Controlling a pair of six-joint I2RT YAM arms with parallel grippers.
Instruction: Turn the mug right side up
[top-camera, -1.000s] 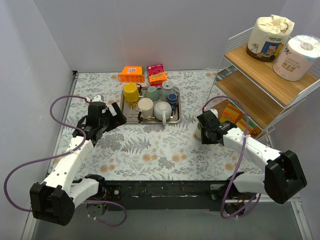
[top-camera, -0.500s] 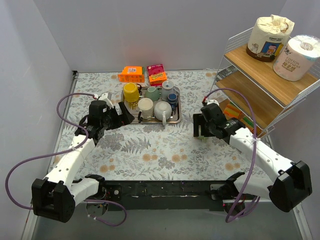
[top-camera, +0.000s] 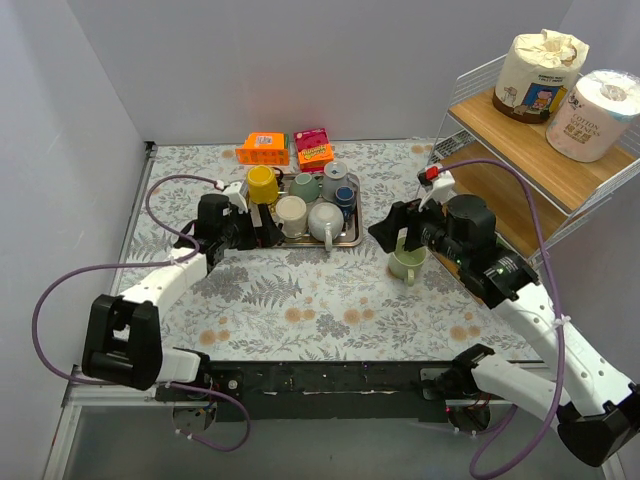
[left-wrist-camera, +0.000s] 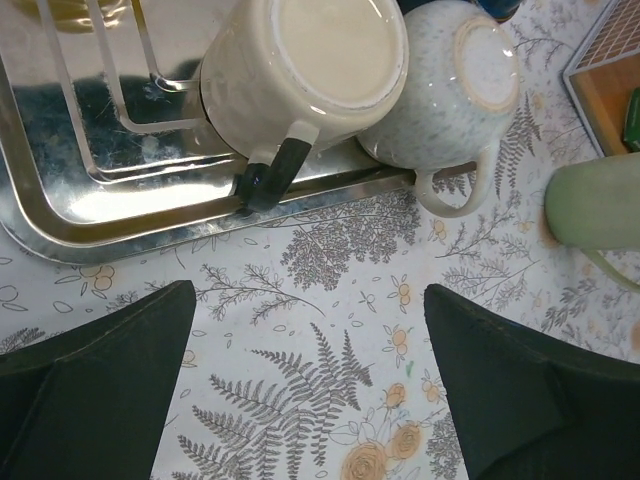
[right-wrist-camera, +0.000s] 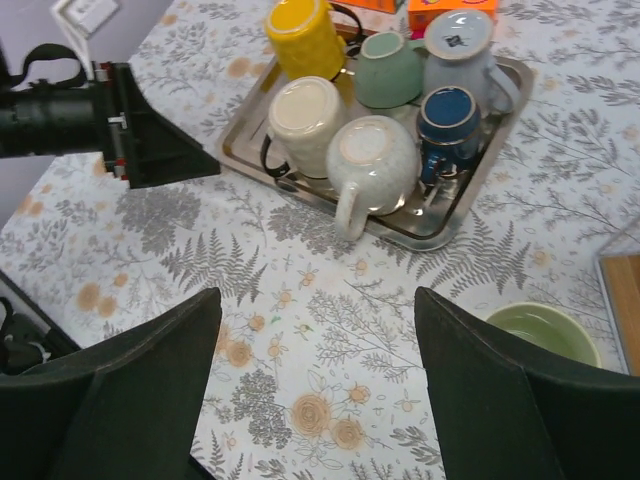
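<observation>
Since a second ago the right arm has risen off the green mug (top-camera: 408, 263) and swung back toward the shelf, while the left arm has reached in to the tray's near-left corner. That mug stands upright on the floral tablecloth (top-camera: 300, 295), mouth up and long axis vertical, its pale green inside showing in the right wrist view. It sits between the metal tray (top-camera: 351, 240) and the foot of the wire shelf (top-camera: 520, 170), well apart from the upturned mugs on the tray.

Grey walls close in the table behind and at the left. Two toilet rolls (top-camera: 575, 95) rest on the shelf's top board.

Above the mug, the right gripper (top-camera: 392, 232) hangs tilted down toward the tray, jaws spread wide with nothing in them. Low over the cloth, the left gripper (top-camera: 262, 232) points at the cream mug (top-camera: 291, 213) and the speckled mug (top-camera: 325, 218), its jaws fully released and empty.
</observation>
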